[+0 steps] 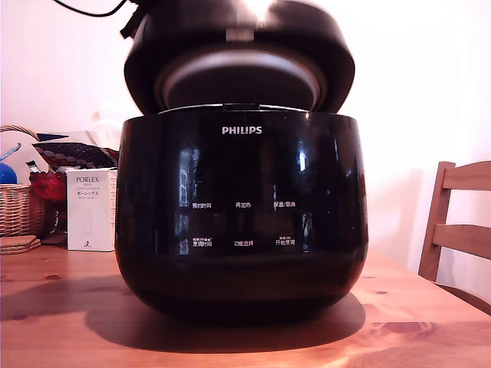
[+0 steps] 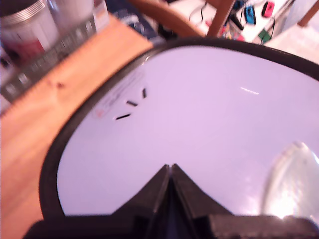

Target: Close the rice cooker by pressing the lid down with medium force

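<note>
On the wooden table (image 1: 61, 307), near its front edge in the exterior view, stands the rice cooker (image 1: 242, 222), its lid (image 1: 239, 57) tilted partway down with a gap above the rim. Against the lid's glossy top, the wrist view shows the gripper (image 2: 171, 172) with jaws pressed together, holding nothing. A white box (image 1: 90, 209) sits just beside the cooker.

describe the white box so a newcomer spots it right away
Start at the big black rice cooker in the middle of the wooden table. On the exterior view's left stands the white box, upright, lettered PORLEX. Its neighbour is a wicker basket; only the box is plain white with print.
</note>
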Available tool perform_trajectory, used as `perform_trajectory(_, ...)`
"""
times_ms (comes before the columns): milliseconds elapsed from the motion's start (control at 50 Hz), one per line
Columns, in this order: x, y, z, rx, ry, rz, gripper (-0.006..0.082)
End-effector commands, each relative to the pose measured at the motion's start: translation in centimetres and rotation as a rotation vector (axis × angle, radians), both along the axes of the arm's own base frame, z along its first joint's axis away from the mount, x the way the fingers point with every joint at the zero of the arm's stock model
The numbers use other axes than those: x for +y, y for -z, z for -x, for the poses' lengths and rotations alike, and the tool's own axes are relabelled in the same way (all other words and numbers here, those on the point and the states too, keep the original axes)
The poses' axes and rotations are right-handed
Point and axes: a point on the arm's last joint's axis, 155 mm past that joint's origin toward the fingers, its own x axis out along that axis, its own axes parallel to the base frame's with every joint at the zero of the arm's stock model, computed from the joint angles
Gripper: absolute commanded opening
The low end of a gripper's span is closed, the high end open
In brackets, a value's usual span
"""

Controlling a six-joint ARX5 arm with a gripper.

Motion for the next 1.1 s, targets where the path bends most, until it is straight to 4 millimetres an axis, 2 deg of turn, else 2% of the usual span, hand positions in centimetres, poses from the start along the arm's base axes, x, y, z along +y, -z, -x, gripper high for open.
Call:
perform_trajectory(0, -0.1, 1.7, 0.5, 0.050, 0.005, -0.017, -0.0024)
perform_trajectory(220, -0.5, 1.6, 0.6, 0.057, 0.011, 0.002, -0.0024)
perform_trajectory(700, -2.6, 4.5, 0.8, 0.110, 0.053, -0.024, -0.0024)
perform_trajectory(920, -3.3, 4.8, 1.4, 0.115, 0.073, -0.030, -0.0024)
perform_trajectory(1080, -3.1, 5.0, 1.6, 0.124, 0.070, -0.042, -0.0024)
